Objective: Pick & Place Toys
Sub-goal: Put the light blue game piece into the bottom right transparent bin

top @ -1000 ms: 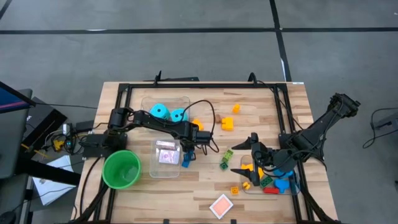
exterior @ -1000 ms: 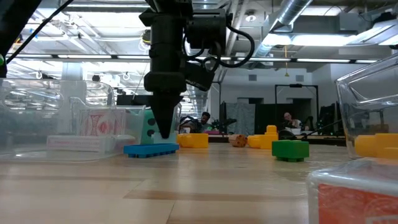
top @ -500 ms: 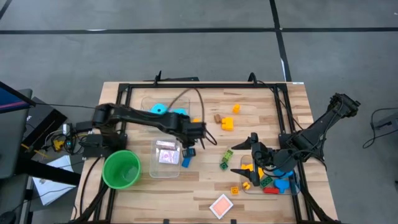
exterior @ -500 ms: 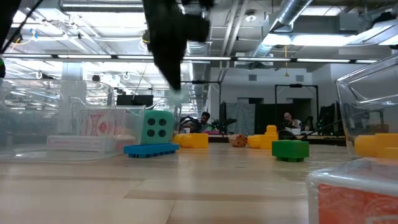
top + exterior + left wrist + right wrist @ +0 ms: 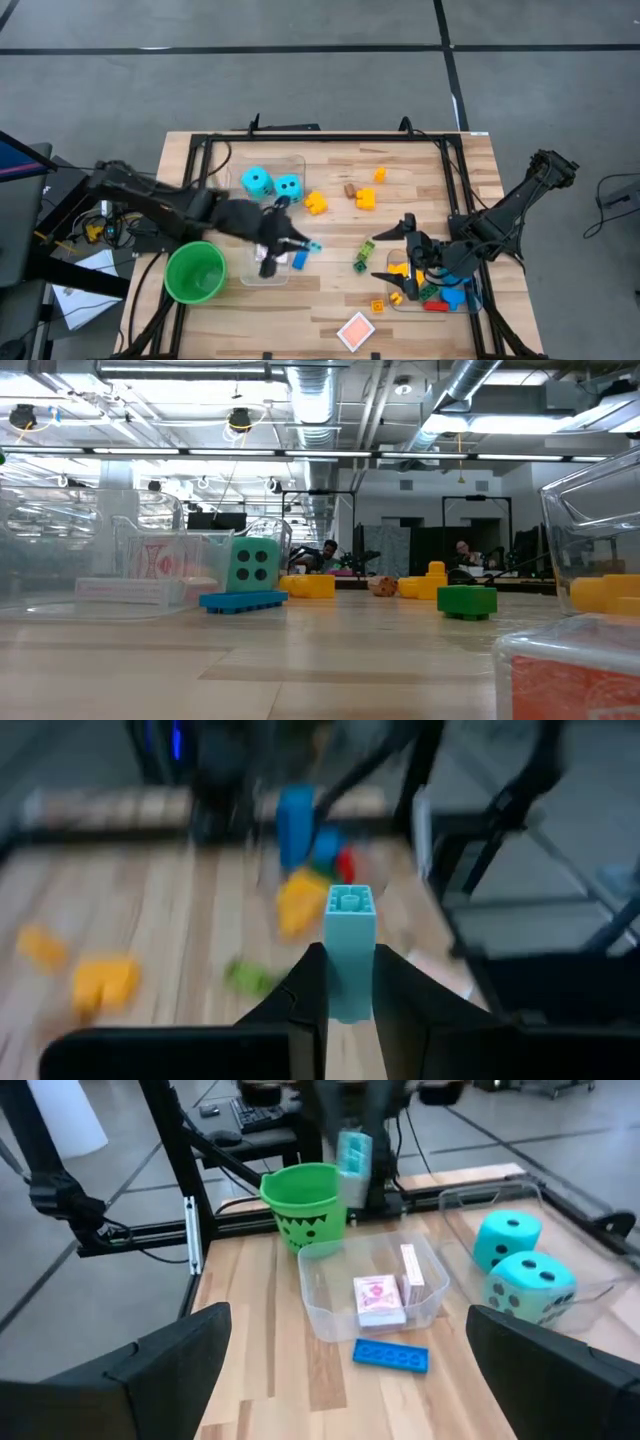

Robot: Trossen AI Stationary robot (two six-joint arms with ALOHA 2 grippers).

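My left gripper [image 5: 300,246] hangs above the small clear bin [image 5: 262,272], shut on a light-cyan brick [image 5: 350,945], which also shows in the high view [image 5: 313,245]. A blue brick [image 5: 298,260] lies flat on the table beside that bin. Two cyan dice [image 5: 257,181] [image 5: 288,186] sit in the far clear bin. A red-and-white card box [image 5: 380,1300] lies in the small bin, and one card [image 5: 356,330] lies near the front edge. My right gripper [image 5: 385,254] stands open over the table's right half, nothing between its fingers. My left gripper pinches the light-cyan brick's two long sides [image 5: 350,1003] between its two fingers [image 5: 308,990], at the brick's back end. The fingers run along the brick, slanting a little downward from the table's left. The brick juts past the fingertips, studded end [image 5: 350,900] foremost, clear of the table.
A green cup [image 5: 195,272] stands at the near left. Yellow [image 5: 316,203], orange [image 5: 365,198] and green [image 5: 364,247] bricks lie loose mid-table. A clear bin [image 5: 470,302] at the near right holds several bricks. A black frame [image 5: 205,150] rims the table.
My left gripper has risen from the table beside the blue brick and tipped from pointing down to nearly level, staying shut. It has left the low view. The blue brick stays where it was. In the high view the arm no longer covers the dice.
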